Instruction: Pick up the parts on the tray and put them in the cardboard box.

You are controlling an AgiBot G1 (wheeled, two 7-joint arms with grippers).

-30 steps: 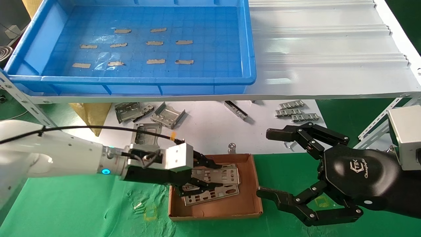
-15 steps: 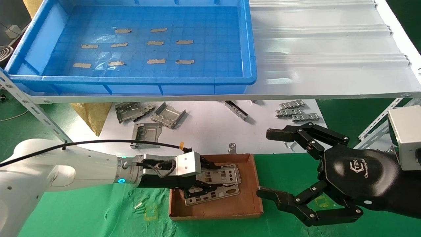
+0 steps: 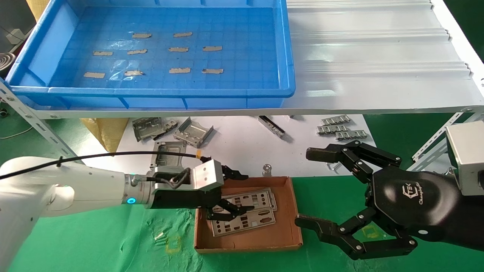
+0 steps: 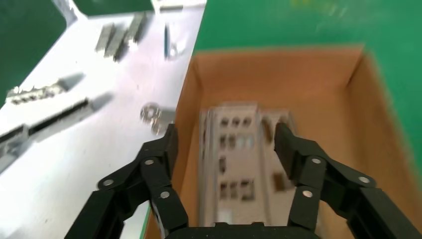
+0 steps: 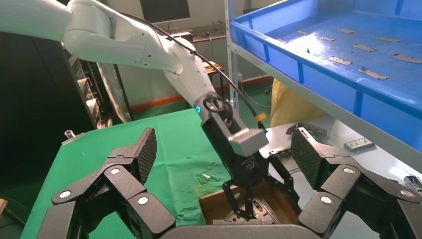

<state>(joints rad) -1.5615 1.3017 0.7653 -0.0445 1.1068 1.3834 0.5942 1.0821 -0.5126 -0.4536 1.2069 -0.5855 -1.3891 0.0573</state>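
Three silver-grey plates [image 3: 247,200] lie stacked and slightly askew in the cardboard box [image 3: 291,211] on the green cloth. My left gripper [image 3: 238,194] hangs open just above their near-left end, holding nothing. In the left wrist view its fingers [image 4: 166,149] straddle the top plate [image 4: 239,159] inside the box [image 4: 278,69] without touching it. The blue tray [image 3: 287,56] on the shelf holds only tan tape scraps. My right gripper [image 3: 308,187] is open and empty to the right of the box. The right wrist view shows the tray [image 5: 348,74] and the left gripper [image 5: 249,199] over the box.
Bent grey brackets [image 3: 193,132], ribbed metal strips [image 3: 340,128] and a small washer [image 3: 267,168] lie on the white sheet behind the box. The white shelf [image 3: 378,56] overhangs them. A slanted metal shelf strut [image 3: 30,117] stands at the left.
The left gripper lowered a plate onto the ones in the box, opened and let it go, then drew back a little to the left. The right arm has not moved.
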